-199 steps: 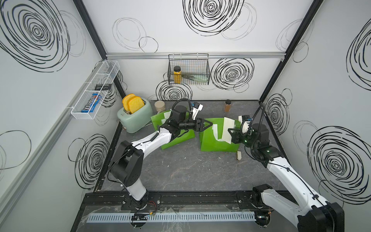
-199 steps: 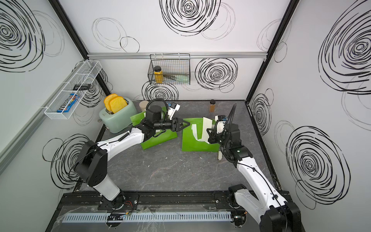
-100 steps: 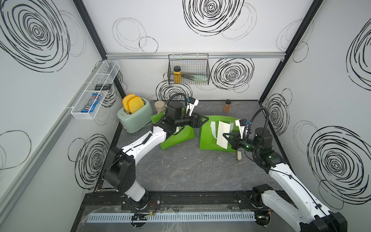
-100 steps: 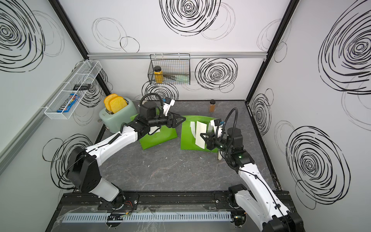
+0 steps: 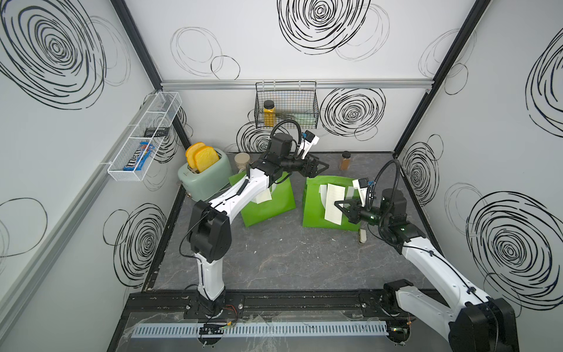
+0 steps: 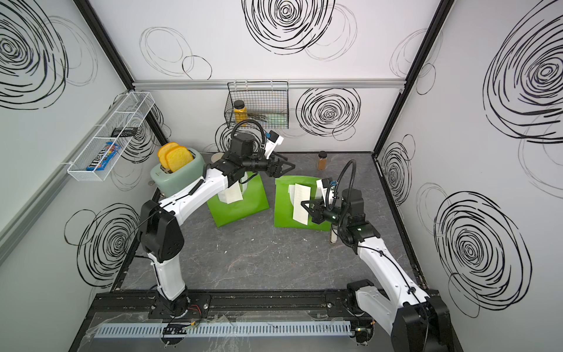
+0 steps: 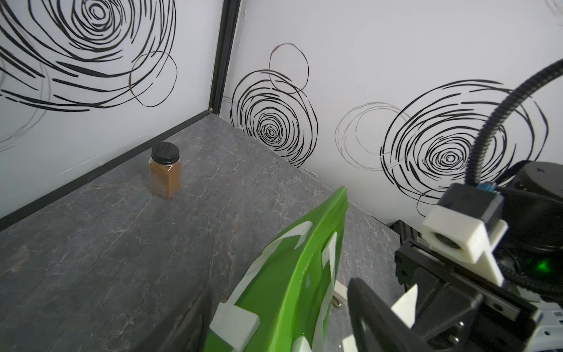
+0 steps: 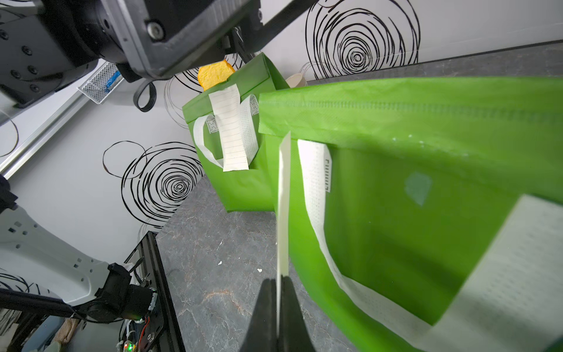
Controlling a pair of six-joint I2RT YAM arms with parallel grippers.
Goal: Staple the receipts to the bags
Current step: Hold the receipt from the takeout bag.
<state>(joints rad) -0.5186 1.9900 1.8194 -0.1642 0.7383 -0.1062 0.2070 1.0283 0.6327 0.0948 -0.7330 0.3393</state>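
I'm watching the right fingers (image 8: 264, 317) pinching the receipt (image 5: 333, 202), its long axis running near-to-far over the right bag (image 5: 313, 215). Left fingers (image 6: 289, 165) are hovering wide and holding nothing above that bag's far-left corner. I'm judging the right arm nearer. The other receipt (image 5: 263, 197) is lying on the left bag (image 5: 274, 208).

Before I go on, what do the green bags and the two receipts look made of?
The bags: likely non-woven synthetic fabric, matte, with a fine pressed texture and a dotted seam line. The held receipt, pinched in the right gripper: thin matte paper, almost a line seen edge-on. The other receipt: the same, with printed lines.
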